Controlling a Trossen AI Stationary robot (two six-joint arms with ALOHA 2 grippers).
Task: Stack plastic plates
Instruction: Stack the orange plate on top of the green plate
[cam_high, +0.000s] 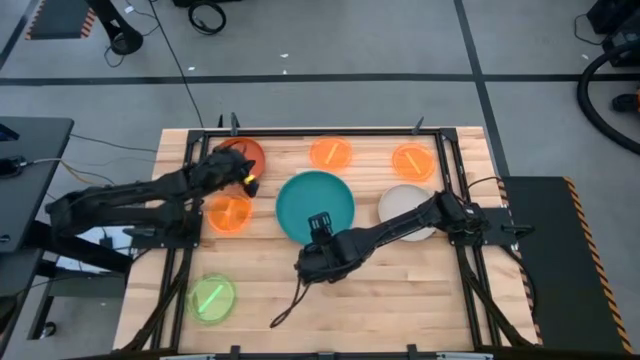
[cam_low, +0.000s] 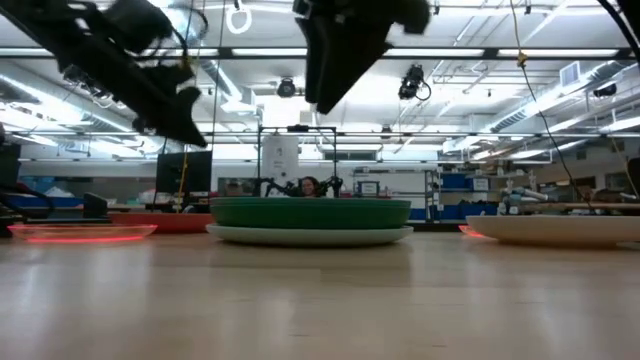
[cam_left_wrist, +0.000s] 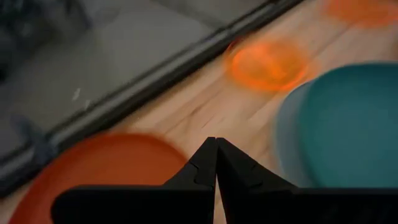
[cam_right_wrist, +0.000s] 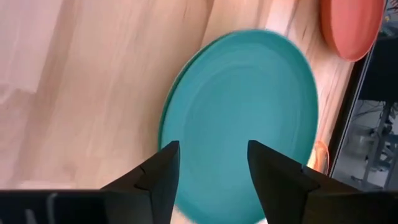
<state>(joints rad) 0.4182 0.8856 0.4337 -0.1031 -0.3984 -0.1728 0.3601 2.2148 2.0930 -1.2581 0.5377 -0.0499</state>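
A stack of large plates stands mid-table, its teal top plate (cam_high: 315, 198) (cam_right_wrist: 249, 106) uppermost; the low view shows a dark green plate (cam_low: 310, 212) resting on a paler one (cam_low: 310, 236). My right gripper (cam_high: 318, 225) (cam_right_wrist: 211, 163) hangs open above the teal plate's near edge. My left gripper (cam_high: 248, 176) (cam_left_wrist: 216, 158) is shut, raised over the table just beside the near rim of the rust-red plate (cam_high: 246, 152) (cam_left_wrist: 93, 168). The beige plate (cam_high: 402, 200) lies partly under my right arm. Three small orange plates (cam_high: 331, 153) (cam_high: 413, 161) (cam_high: 229, 213) and a lime green one (cam_high: 211, 298) lie flat.
A dark frame (cam_high: 300, 131) runs round the wooden tabletop. A black cable (cam_high: 290, 305) trails from my right arm across the near boards. Bare wood lies in the near middle and near right of the table (cam_high: 400, 290).
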